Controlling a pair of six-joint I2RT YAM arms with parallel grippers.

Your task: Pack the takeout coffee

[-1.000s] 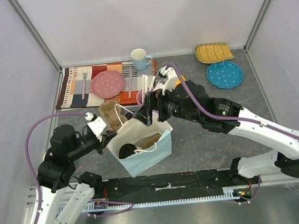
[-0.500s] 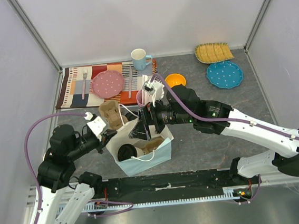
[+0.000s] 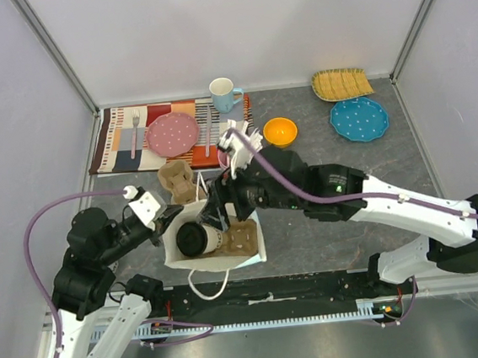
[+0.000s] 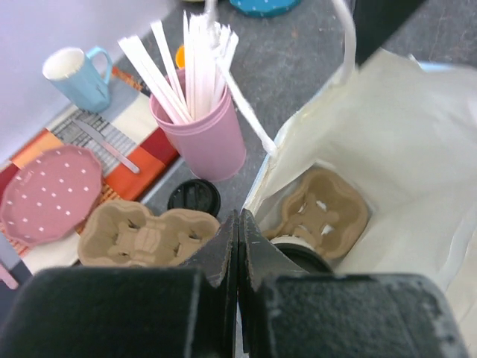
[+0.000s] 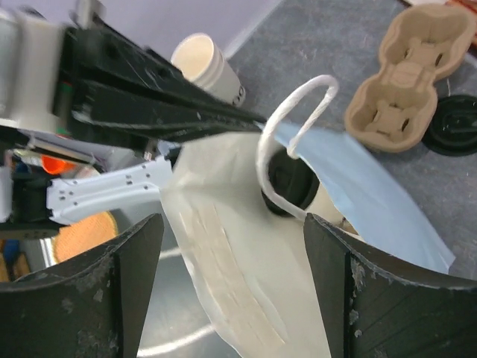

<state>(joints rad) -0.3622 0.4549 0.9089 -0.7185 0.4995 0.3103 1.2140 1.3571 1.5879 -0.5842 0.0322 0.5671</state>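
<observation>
The takeout coffee, an off-white paper cup with a black lid, lies inside the open light-blue paper bag, next to a brown cardboard carrier. My left gripper is shut on the bag's left rim; in the left wrist view its jaws are pressed together, with the cup half hidden behind them. My right gripper hovers over the bag's far rim. In the right wrist view it is open and empty above the white inside of the bag, with the cup's lid and a rope handle beyond.
A second cardboard carrier and a loose black lid lie behind the bag. A pink cup of sticks, blue mug, orange bowl, blue plate, pink plate and woven tray stand further back.
The bag has shifted left and tipped, so its mouth now faces up with the cup and carrier showing. My right arm moved left and toward the front over it. My left arm rose slightly.
</observation>
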